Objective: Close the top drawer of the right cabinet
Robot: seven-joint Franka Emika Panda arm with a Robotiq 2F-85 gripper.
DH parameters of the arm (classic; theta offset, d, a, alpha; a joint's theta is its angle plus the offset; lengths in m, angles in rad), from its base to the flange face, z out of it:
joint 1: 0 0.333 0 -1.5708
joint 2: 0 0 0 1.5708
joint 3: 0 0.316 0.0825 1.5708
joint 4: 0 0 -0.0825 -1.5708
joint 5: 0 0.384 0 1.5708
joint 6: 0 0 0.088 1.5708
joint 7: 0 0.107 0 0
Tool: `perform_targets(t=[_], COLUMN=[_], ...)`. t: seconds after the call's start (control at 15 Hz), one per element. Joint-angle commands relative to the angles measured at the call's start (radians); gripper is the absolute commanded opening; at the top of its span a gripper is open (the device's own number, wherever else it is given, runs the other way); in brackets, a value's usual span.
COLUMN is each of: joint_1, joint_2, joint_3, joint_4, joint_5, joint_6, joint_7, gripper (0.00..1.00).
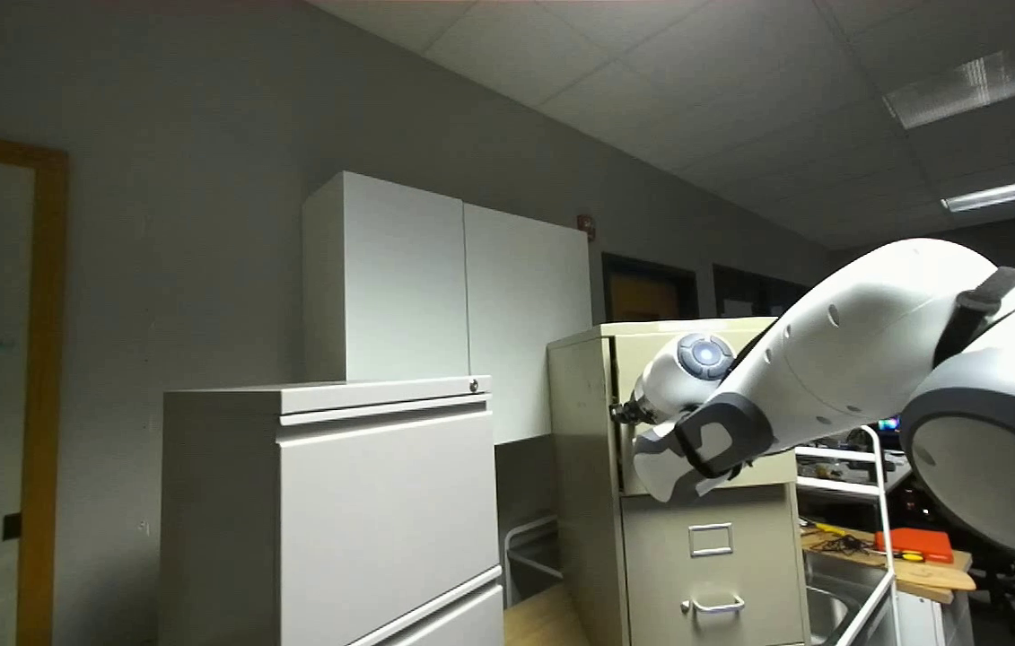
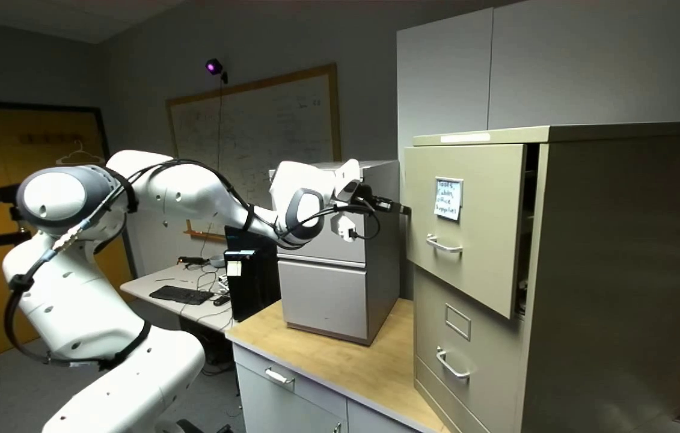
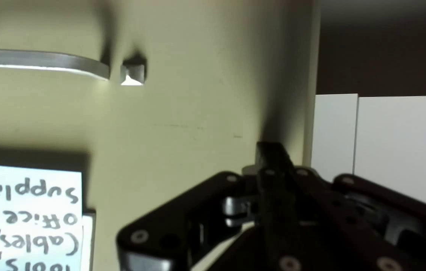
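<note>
The top drawer [image 2: 493,180] of the right cabinet [image 2: 616,270] stands a little way out, with a dark gap along its side in both exterior views. Its beige front bears a metal handle [image 2: 445,245] and a handwritten label [image 2: 448,198]. My gripper [image 2: 407,210] points at this front near the left side edge. In the wrist view, the gripper [image 3: 271,145] is shut with nothing between its fingers, its tips against or very close to the drawer front [image 3: 197,101]. The shadow meets the tips there; firm contact cannot be told. The arm covers part of the drawer in an exterior view [image 1: 772,474].
A light-grey cabinet [image 2: 324,300] stands on the wooden counter [image 2: 279,325] beside the beige one. Behind them rises a white two-door cupboard [image 1: 404,278]. The closed lower drawer [image 1: 709,574] has its own handle. A desk [image 2: 177,276] with a keyboard lies farther back.
</note>
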Motion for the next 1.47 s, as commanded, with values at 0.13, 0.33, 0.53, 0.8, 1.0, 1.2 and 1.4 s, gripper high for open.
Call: perform_targets(t=[0.13,0.33,0.53,0.8,1.0,1.2,1.4], joint_1=[0.106,0.221,0.439,0.761,0.834,0.81,0.765], joint_2=[0.169,0.131,0.187,0.176,0.02,-0.118,-0.224], joint_3=[-0.054,-0.138,-0.253,-0.385,-0.498,-0.619,-0.704], joint_4=[0.032,-0.019,-0.007,-0.017,-0.091,-0.143,-0.167], joint_5=[0.029,0.03,0.096,0.385,0.436,0.279,0.185], joint_6=[0.023,0.023,-0.021,-0.13,-0.25,-0.316,-0.39], joint_7=[-0.068,-0.063,-0.1,-0.262,-0.285,-0.169,-0.127], gripper=[0.0,0.0,0.0,0.0,0.0,0.0,0.0])
